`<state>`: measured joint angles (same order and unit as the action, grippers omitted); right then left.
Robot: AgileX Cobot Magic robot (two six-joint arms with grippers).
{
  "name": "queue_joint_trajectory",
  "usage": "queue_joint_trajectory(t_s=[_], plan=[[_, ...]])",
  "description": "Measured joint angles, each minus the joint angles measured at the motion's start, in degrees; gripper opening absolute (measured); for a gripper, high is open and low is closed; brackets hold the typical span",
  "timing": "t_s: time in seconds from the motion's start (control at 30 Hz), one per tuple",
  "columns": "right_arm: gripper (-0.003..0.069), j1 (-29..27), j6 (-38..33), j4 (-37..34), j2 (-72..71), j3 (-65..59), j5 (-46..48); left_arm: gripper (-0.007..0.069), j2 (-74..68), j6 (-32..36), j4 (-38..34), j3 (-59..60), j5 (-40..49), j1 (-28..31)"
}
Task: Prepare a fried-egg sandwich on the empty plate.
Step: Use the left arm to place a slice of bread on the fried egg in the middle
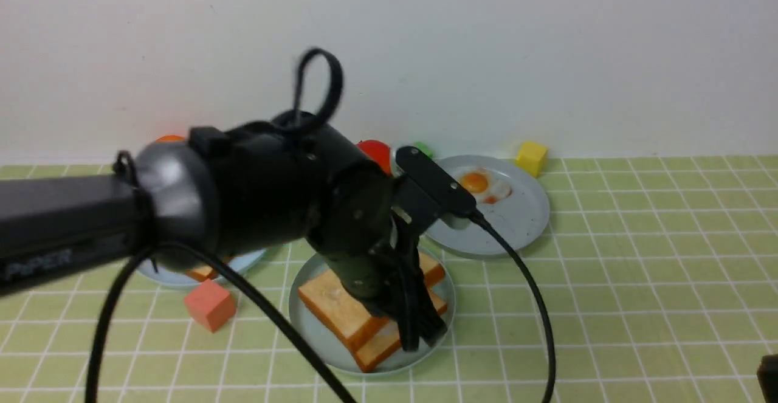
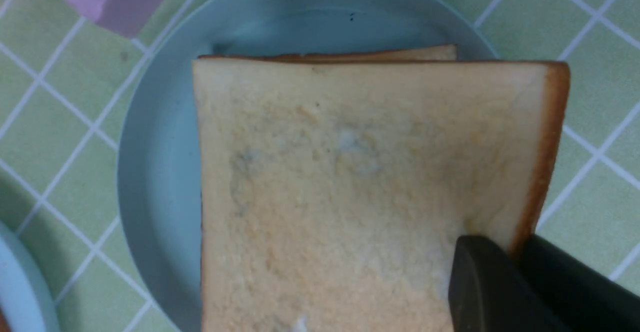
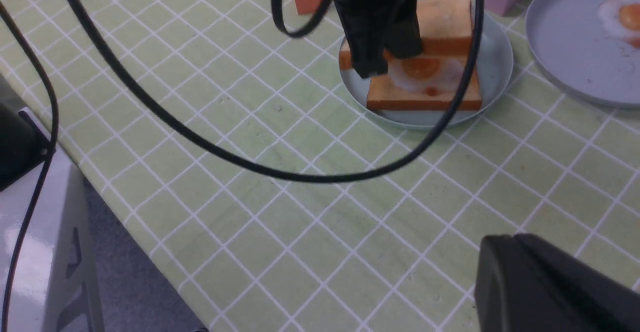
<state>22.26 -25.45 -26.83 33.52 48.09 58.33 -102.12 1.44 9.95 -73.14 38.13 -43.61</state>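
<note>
Lower centre, front view, on the teal plate [image 1: 307, 327]: my left jaws pinch the top toast [image 1: 328, 303] by its edge, over egg [image 3: 425, 69] and bottom toast [image 3: 425, 99]. Looks like the closing step; next, square it up and let go. Right jaws: shut, empty.

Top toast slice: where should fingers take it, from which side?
Probably a crust edge near a corner, fingers pinching across the thickness, coming in from a side clear of the egg. The top toast slice is a broad flat square, so only its thickness suits a pinch.
</note>
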Motion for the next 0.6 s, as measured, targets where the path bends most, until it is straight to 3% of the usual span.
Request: queue_joint_trajectory(t_s=[0.43,0.6], plan=[[0.0028,0.0,0.2,0.0,-3.6,-0.9,1.5,0.0039,-5.4,-3.2,4.8,0.0,-6.7,-0.5],[0.0028,0.0,1.1,0.0,-3.7,-1.6,2.4,0.0111,-5.4,-3.2,5.8,0.0,-7.5,-0.5]])
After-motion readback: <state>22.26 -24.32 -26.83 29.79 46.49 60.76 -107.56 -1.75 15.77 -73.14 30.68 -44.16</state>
